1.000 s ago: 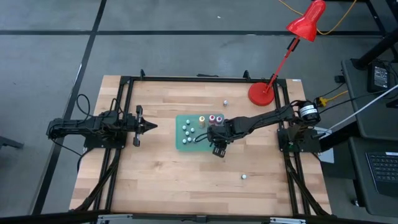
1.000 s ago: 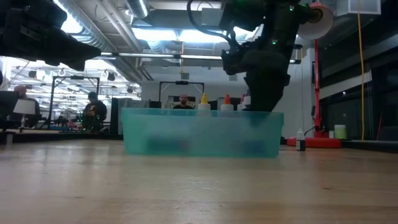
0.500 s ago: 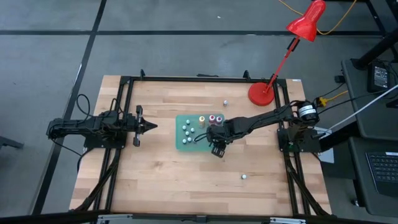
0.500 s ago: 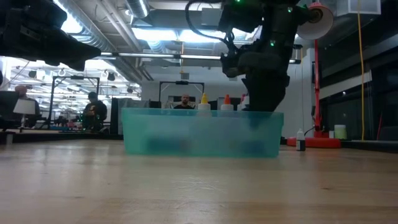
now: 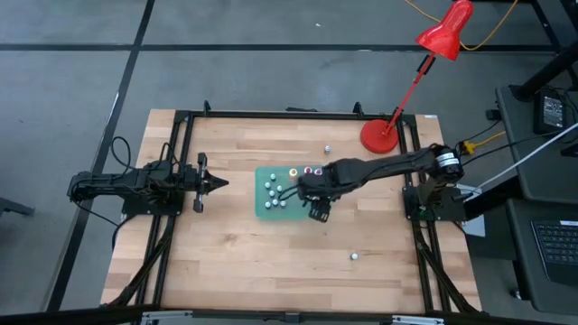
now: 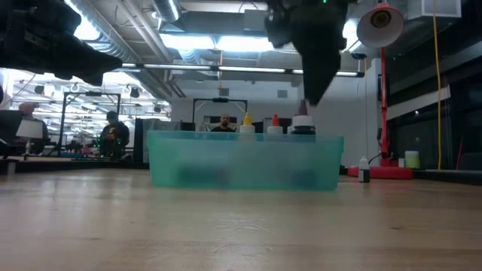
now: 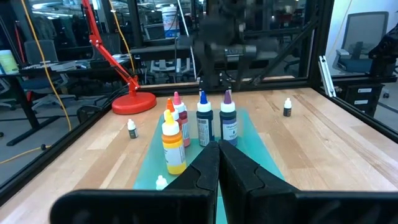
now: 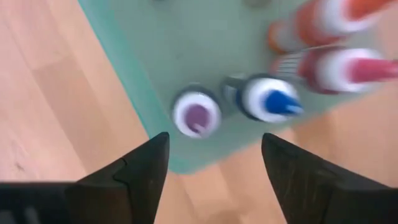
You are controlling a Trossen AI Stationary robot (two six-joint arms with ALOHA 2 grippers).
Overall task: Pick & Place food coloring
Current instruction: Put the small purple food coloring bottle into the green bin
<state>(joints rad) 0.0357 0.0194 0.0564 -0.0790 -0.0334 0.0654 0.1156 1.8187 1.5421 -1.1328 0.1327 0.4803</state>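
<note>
green tray (image 5: 264,208) mid-counter (image 5: 235,253) holds the food coloring (image 7: 200,124) upright. right hand (image 8: 211,165) hangs above the purple-capped bottle (image 8: 196,116), fingers spread, holding nothing. lift straight up, don't clip caps. left hand (image 7: 217,163) clenched, parked left.

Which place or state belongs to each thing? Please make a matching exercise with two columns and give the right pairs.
Things:
1. purple-capped bottle
2. right gripper
3. left gripper
4. red desk lamp

Places or states:
A. fingers shut, waiting left of the green tray
B. base at the table's far right corner
C. standing in the tray beside the blue-capped bottle
D. fingers open, above the tray's right end

Pairs: 1-C, 2-D, 3-A, 4-B
</note>
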